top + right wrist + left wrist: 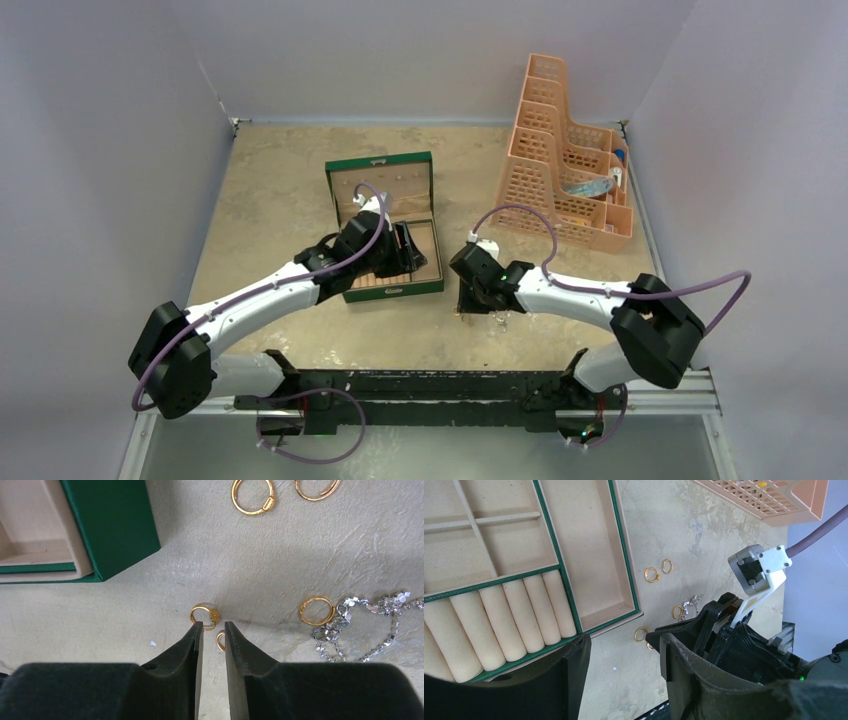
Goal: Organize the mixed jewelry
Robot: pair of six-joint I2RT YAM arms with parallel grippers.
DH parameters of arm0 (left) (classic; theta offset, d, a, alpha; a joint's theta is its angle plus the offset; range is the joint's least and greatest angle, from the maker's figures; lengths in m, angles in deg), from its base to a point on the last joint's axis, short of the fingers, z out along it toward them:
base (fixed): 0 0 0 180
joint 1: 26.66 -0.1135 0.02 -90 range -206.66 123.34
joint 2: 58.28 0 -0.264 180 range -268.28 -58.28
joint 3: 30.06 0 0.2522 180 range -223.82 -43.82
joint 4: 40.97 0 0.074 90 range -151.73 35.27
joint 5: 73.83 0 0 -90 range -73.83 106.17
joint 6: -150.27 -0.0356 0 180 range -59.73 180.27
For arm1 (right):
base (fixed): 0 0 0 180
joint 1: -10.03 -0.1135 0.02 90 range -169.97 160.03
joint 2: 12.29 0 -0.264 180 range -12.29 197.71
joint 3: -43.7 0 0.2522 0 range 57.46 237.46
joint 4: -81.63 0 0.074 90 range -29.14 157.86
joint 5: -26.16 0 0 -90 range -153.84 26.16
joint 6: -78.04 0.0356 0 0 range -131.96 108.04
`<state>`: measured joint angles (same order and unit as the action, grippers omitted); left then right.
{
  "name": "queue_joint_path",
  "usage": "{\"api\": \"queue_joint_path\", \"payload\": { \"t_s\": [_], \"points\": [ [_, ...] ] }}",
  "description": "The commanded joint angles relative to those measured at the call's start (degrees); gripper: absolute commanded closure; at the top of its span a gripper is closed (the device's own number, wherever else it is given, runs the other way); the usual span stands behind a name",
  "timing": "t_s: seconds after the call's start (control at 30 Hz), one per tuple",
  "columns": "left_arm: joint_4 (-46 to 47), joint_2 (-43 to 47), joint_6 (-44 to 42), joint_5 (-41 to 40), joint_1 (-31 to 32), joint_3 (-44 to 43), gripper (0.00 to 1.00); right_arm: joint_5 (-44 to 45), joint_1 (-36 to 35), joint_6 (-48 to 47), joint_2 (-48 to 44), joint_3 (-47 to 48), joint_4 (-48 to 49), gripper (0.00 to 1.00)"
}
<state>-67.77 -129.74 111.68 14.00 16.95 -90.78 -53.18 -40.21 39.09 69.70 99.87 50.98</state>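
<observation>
The mixed jewelry lies loose on the table, right of the green box [112,525]. In the right wrist view I see two gold rings [253,495] at the top, another ring [317,611] touching a silvery chain [370,625], and a studded ring [204,616] just ahead of my fingertips. My right gripper [213,626] hangs low over the table, its jaws a narrow gap apart. A small gold ring [218,641] lies in that gap against the right finger, not pinched. My left gripper [624,650] is open and empty above the box's near right corner [636,612].
The green box [385,225] stands open, with beige roll slots [499,625] and bare compartments [594,545]. A peach lattice organiser [570,160] stands at the back right. The two grippers [405,250] [475,298] are close together. Grey walls enclose the table.
</observation>
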Motion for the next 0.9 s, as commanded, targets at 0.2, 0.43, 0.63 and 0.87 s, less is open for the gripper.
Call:
{"api": "queue_joint_path", "payload": {
  "t_s": [0.2,0.43,0.63,0.87],
  "points": [
    [0.6,0.8,-0.2,0.2,-0.2,-0.4,0.47,1.8,-0.3,-2.0,2.9,1.7,1.9,0.79],
    [-2.8,0.8,1.0,-1.7,-0.2,-1.7,0.35,3.1,-0.3,-2.3,3.4,1.0,3.7,0.89],
    [-3.3,2.1,1.0,0.8,-0.2,-1.6,0.23,4.2,-0.3,-1.9,1.3,0.3,4.9,1.0],
    [3.4,5.3,4.2,11.7,-0.2,4.1,0.27,4.8,-0.3,-0.5,-6.8,-1.3,8.4,1.0]
  ]
}}
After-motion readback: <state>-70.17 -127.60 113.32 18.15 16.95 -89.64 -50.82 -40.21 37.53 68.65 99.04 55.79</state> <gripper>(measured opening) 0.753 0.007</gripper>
